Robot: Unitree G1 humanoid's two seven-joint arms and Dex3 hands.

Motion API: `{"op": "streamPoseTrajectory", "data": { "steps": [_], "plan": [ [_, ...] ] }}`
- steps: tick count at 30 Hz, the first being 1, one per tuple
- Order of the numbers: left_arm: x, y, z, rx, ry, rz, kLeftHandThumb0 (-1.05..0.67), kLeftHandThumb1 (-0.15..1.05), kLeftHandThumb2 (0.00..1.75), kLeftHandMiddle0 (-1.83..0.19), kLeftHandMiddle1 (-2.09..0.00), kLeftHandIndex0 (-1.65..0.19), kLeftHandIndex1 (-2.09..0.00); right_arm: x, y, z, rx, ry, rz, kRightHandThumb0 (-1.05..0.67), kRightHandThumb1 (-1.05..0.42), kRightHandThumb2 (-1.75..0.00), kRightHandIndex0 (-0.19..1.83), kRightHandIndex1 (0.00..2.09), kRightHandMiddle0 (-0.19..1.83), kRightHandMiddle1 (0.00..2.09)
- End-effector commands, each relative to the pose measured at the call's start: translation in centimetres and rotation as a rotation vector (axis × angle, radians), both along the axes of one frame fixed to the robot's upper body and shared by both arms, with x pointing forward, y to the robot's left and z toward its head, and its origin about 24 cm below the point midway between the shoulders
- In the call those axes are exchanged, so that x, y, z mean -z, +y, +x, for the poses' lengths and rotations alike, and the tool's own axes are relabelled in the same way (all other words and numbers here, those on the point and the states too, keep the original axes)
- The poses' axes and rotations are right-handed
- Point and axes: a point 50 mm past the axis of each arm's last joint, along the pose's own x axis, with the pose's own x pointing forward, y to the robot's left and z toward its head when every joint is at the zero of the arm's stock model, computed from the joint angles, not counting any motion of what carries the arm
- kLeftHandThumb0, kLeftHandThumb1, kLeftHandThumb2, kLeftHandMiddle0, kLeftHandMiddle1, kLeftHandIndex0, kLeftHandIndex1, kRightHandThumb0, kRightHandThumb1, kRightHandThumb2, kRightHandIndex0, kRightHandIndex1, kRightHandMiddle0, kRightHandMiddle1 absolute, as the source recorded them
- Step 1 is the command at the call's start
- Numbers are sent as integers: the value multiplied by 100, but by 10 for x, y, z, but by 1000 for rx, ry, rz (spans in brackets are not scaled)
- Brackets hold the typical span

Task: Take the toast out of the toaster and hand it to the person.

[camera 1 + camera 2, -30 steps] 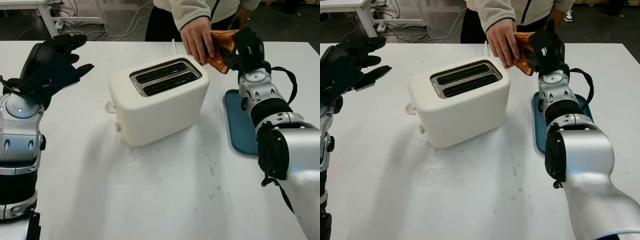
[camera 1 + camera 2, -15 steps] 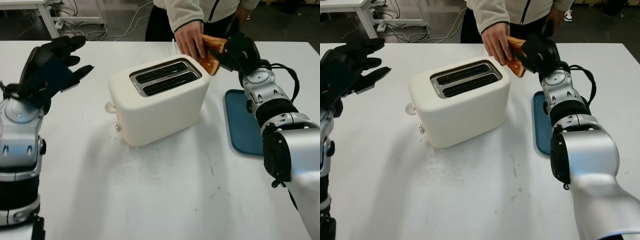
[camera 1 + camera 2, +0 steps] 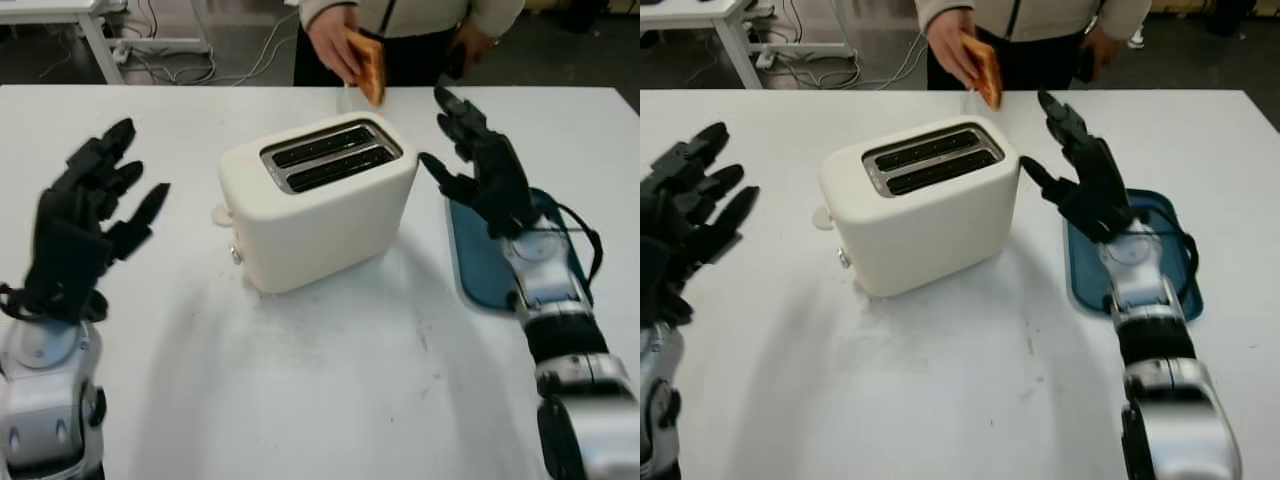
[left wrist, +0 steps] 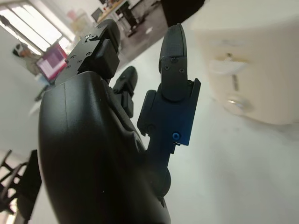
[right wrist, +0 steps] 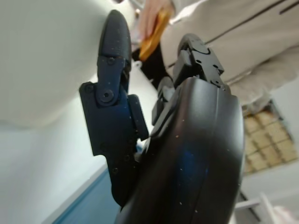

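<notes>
While the person's hand (image 3: 333, 35) holds the toast (image 3: 368, 66) at the desk's far edge — right hand (image 3: 478, 165) released beside the toaster (image 3: 318, 200), left hand (image 3: 85, 225) released too.

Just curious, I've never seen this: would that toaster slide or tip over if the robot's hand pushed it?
The toaster looks broad and squat, so it would probably slide rather than tip. The table looks smooth, which likely helps sliding. Its rounded shell may be slippery to grip.
</notes>
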Motion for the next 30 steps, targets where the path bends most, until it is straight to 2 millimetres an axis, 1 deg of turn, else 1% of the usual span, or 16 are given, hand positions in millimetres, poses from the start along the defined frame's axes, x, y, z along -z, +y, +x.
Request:
{"op": "streamPoseTrajectory", "data": {
  "steps": [1, 4, 5, 7, 10, 14, 16, 19, 23, 26, 30],
  "plan": [
    [5, -2, -2, -24, -11, 6, -44, 92, 39, -14, -41, -28, 0, 9, 7, -15, -11, 41, 83, -68, -92, -46, 18, 2, 18, 2],
    [14, -6, -1, -38, 7, 3, -44, 92, 43, -14, -40, -27, 0, 21, 12, -32, -9, 55, 186, -64, -92, -47, 20, 3, 19, 3],
    [18, -8, -1, -34, 17, 2, -45, 92, 43, -14, -40, -27, 0, 22, 15, -38, -8, 66, 195, -64, -92, -47, 20, 3, 19, 2],
    [23, -12, -1, -31, 23, 14, -48, 92, 47, -15, -40, -28, -1, 23, 21, -48, -18, 76, 228, -65, -92, -53, 20, 3, 19, 2],
    [31, -19, -1, -25, 27, 34, -52, 92, 55, -18, -42, -31, -2, 35, 27, -57, -31, 89, 323, -65, -92, -51, 22, 4, 21, 3],
    [40, -27, -2, -31, 42, 39, -54, 92, 63, -17, -42, -31, -2, 45, 32, -68, -41, 116, 355, -69, -92, -52, 23, 5, 22, 3],
    [45, -30, -2, -43, 45, 19, -52, 92, 66, -17, -42, -32, -2, 47, 34, -71, -42, 112, 369, -67, -92, -53, 22, 5, 21, 2],
    [54, -33, -2, -50, 67, -15, -54, 92, 68, -18, -43, -32, -2, 49, 36, -75, -39, 117, 393, -68, -92, -54, 21, 5, 21, 2],
    [67, -40, -2, -15, 114, -32, -54, 92, 68, -17, -44, -31, -2, 49, 37, -77, -24, 129, 386, -67, -92, -54, 21, 5, 21, 2],
    [70, -45, -2, 15, 132, -23, -55, 92, 69, -15, -46, -31, -2, 49, 36, -78, -9, 111, 390, -65, -92, -54, 21, 6, 21, 2],
    [74, -48, -2, 34, 142, 7, -55, 92, 71, -14, -56, -33, -2, 49, 37, -79, 4, 111, 396, -62, -92, -56, 19, 5, 19, 1]
  ]
}}
